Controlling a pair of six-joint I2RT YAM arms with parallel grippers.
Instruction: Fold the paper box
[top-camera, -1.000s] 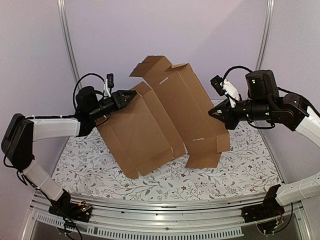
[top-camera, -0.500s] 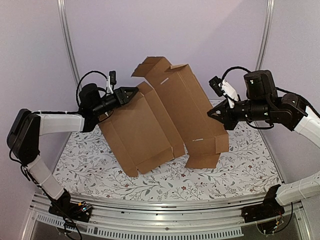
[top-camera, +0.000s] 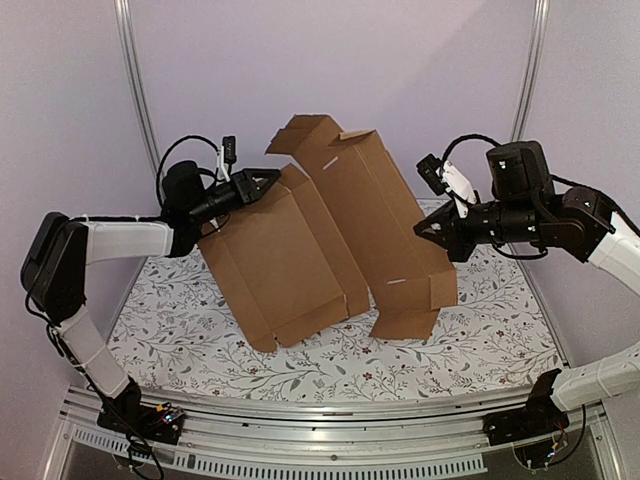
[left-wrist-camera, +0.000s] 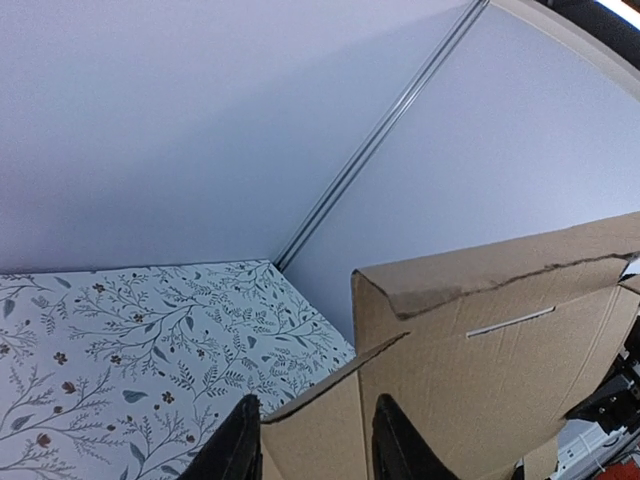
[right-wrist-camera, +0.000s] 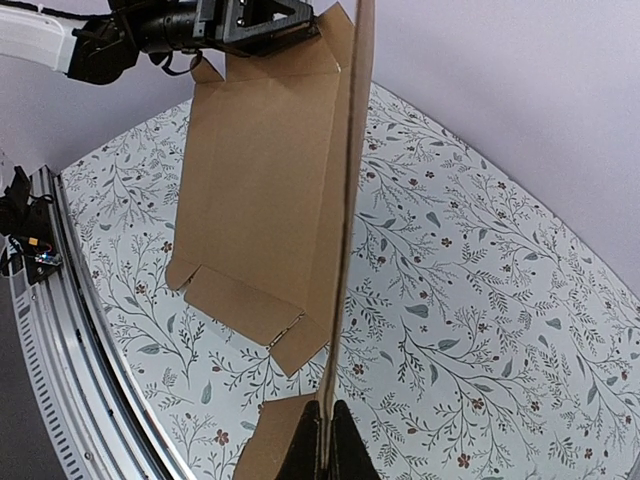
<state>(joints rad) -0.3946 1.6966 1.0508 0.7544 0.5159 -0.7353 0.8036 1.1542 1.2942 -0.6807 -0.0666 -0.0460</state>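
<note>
Holds the paper box (top-camera: 330, 240) up as a half-open sheet, tilted, with only its lowest flaps down on the flowered desk (top-camera: 480, 340) near the middle. Reaches for a flap corner at the upper left with the left fingers (top-camera: 268, 182): partly spread, with cardboard not yet gripped between them, which from the left wrist shows as a folded corner between two dark tips. Pinches the right long edge with the right fingers (top-camera: 424, 232), pressed tight together on a single thickness of card, seen edge-on from the right wrist.

Looks like a hold chosen to hang the sheet in the air, letting the panels swing about their creases instead of lying flat under their own weight. Shows a bend along the middle crease, with the left and right panels at an angle to each other.

Judging by that, sits early in the folding: walls not yet upright, far top tabs loose, slots unfilled. Calls next, probably, for laying the base panel flat on the desk and turning the side walls up. Risks a tear or slip at the right edge, the only part gripped.
</note>
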